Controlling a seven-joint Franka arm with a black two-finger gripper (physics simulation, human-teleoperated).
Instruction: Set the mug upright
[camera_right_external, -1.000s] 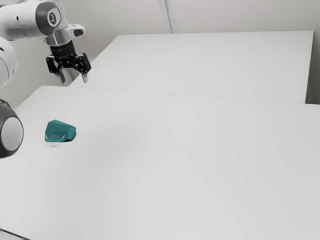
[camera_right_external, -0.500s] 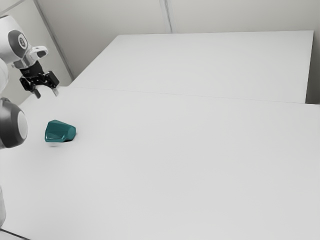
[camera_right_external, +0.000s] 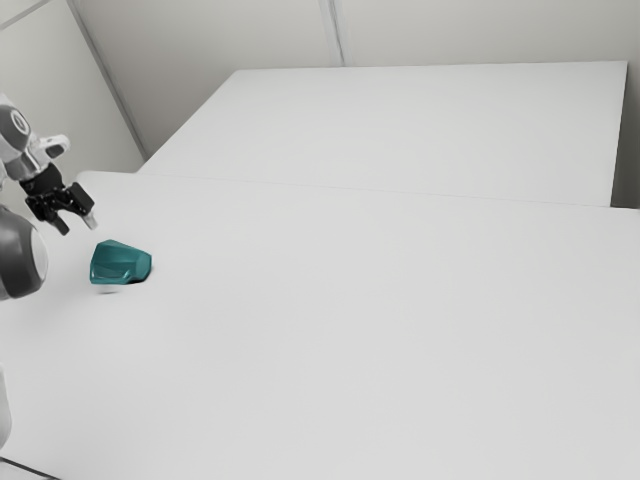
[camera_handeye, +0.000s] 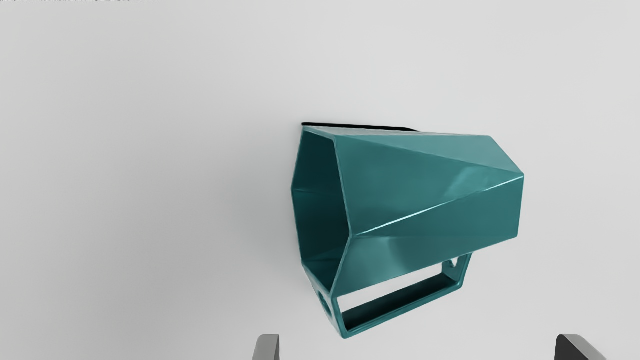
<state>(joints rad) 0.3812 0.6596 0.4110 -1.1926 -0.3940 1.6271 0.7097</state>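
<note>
In the exterior view's left, black two-finger gripper (camera_right_external: 77, 225) spread wide, near and to the upper left of teal faceted mug (camera_right_external: 121, 262), tipped sideways on white table (camera_right_external: 350, 320), handle (camera_handeye: 402, 302) toward gripper

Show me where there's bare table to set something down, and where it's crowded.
Bare tabletop stretches from the mug to the exterior view's right, and from the mug toward that camera. Crowded: the exterior view's left, where the mug, open gripper and arm bunch up.
</note>
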